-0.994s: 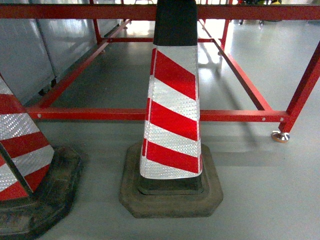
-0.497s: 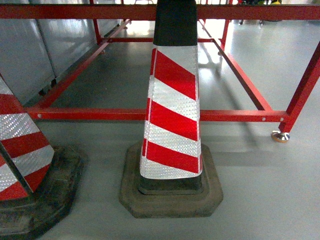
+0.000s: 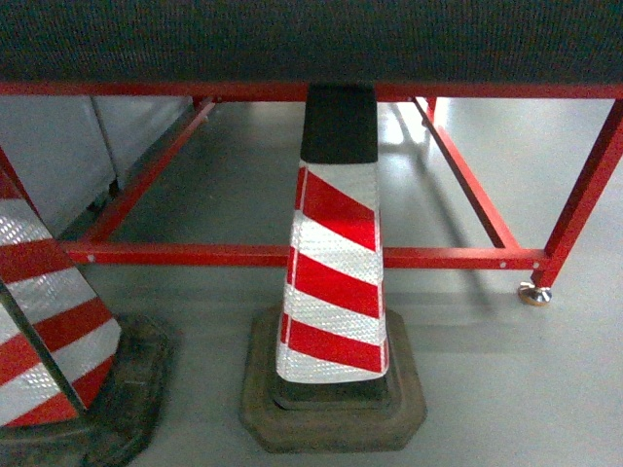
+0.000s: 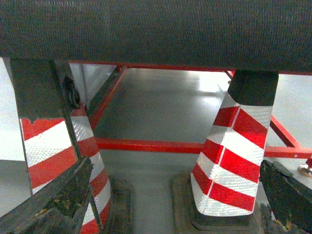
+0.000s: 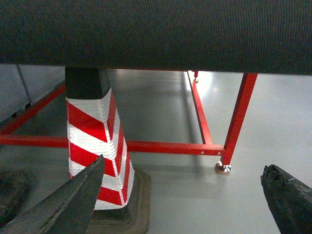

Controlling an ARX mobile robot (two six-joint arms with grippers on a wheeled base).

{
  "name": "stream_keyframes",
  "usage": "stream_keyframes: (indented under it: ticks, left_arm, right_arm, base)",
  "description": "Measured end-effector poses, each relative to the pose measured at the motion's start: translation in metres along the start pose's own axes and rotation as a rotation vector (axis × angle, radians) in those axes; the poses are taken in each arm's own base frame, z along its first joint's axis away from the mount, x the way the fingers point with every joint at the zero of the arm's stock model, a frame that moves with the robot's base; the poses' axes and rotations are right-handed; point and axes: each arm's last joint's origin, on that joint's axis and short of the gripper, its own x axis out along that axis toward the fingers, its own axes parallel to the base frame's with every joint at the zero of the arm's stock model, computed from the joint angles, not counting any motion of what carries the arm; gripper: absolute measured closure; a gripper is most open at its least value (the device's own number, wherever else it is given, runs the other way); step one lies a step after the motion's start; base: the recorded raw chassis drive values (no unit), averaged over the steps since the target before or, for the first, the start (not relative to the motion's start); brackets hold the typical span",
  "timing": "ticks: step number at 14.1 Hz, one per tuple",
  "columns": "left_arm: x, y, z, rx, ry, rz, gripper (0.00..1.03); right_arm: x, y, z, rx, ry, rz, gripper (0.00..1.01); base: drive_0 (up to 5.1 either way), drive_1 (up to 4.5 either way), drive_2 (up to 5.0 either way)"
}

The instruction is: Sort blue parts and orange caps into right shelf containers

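Note:
No blue parts, orange caps or right shelf containers show in any view. My left gripper [image 4: 175,200] hangs open above the grey floor, with one dark finger [image 4: 61,197] in front of a striped cone and the other at the right edge. My right gripper [image 5: 183,195] is open too, its fingers [image 5: 73,202] far apart over bare floor. Nothing sits between either pair of jaws. Neither gripper shows in the head view.
A red-and-white traffic cone [image 3: 331,282] stands straight ahead and a second cone [image 3: 49,321] at the left. Behind them runs a red metal table frame [image 3: 234,255] with a levelling foot [image 3: 533,293]. A dark tabletop edge [image 3: 311,39] spans the top. Grey panels [image 3: 49,146] stand far left.
The head view has risen: the cones and red frame sit lower in the picture, and the dark tabletop edge now fills the top.

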Motion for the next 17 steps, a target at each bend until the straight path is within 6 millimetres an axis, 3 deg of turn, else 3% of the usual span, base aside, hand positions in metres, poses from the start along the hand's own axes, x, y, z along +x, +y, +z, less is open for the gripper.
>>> stream_keyframes:
  ticks: [17]
  left_arm:
    - [0.0000,0.0000,-0.0001,0.000,0.001,0.000,0.05]
  right_arm:
    - [0.0000,0.0000,0.0000,0.008,0.000,0.000,0.03]
  base:
    - [0.0,0.00,0.0]
